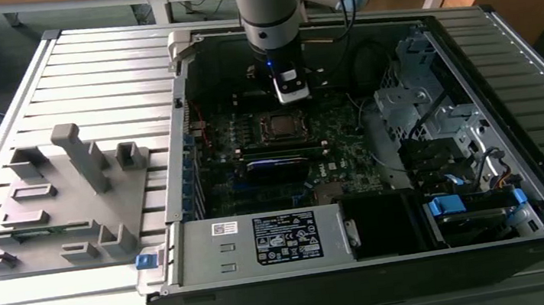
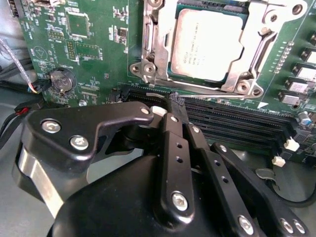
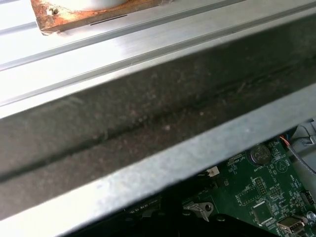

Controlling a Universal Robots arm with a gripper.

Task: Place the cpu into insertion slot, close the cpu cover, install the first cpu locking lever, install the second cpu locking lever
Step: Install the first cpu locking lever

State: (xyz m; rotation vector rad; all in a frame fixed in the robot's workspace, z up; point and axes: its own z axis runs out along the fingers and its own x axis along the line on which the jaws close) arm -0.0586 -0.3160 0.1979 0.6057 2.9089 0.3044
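Exterior view: my arm reaches down from the top centre of the frame into the open computer case [image 1: 523, 193]. My pincer [image 1: 291, 89] hangs just above the insertion slot [image 1: 281, 125], mid-frame on the motherboard [image 1: 344, 152]. The power supply [image 1: 261, 240] lies lower centre and a grey fixture tray [image 1: 62, 199] lies at left.

Second wrist view: the cpu [image 2: 207, 47] sits in the slot, upper centre-right. The cpu cover [image 2: 159, 47] lies flat over it, with the grey top showing through the cut-out. I judge steps one and two complete. A thin lever rod [image 2: 212, 94] runs along the socket edge nearest my pincer, and a darker lever [image 2: 261, 49] lies along the right edge. I cannot confirm that either is latched, so I treat both lever steps as open. My black fingers [image 2: 170, 143] appear pressed together, pinching nothing, with the tips just beside the near rod.

First wrist view: the case wall [image 3: 148, 173] crosses the frame diagonally. A coin cell [image 3: 259, 155] sits on the board, lower right.
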